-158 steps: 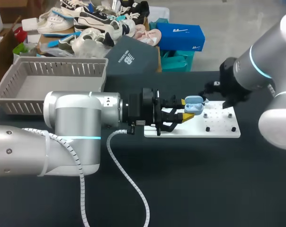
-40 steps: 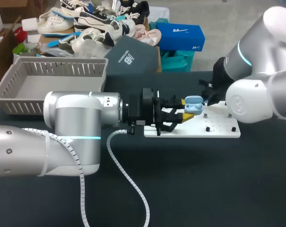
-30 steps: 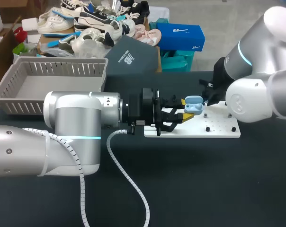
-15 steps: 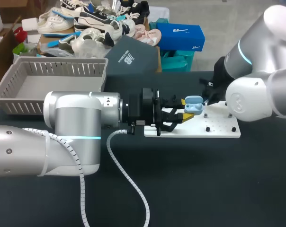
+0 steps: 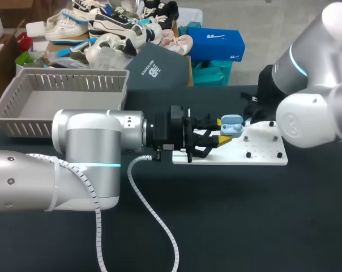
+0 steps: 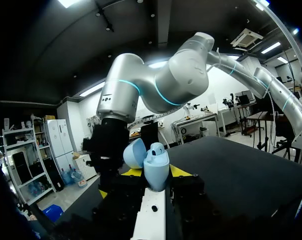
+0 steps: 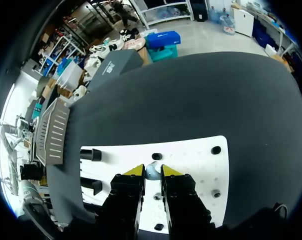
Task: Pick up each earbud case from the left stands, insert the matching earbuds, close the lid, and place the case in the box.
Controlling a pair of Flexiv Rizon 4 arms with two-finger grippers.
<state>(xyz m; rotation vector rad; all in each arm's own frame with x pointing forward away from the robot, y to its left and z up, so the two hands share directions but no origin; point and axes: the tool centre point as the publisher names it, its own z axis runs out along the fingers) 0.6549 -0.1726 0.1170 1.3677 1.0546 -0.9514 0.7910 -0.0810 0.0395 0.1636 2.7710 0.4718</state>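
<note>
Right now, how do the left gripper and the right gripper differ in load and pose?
The left gripper clamps a pale blue earbud case, lid open; the right gripper pinches one small earbud. The left gripper lies level along the white board; the right gripper points down at it. Both have yellow tips.

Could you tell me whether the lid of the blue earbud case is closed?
No, the left wrist view shows the blue earbud case with its lid swung open.
</note>
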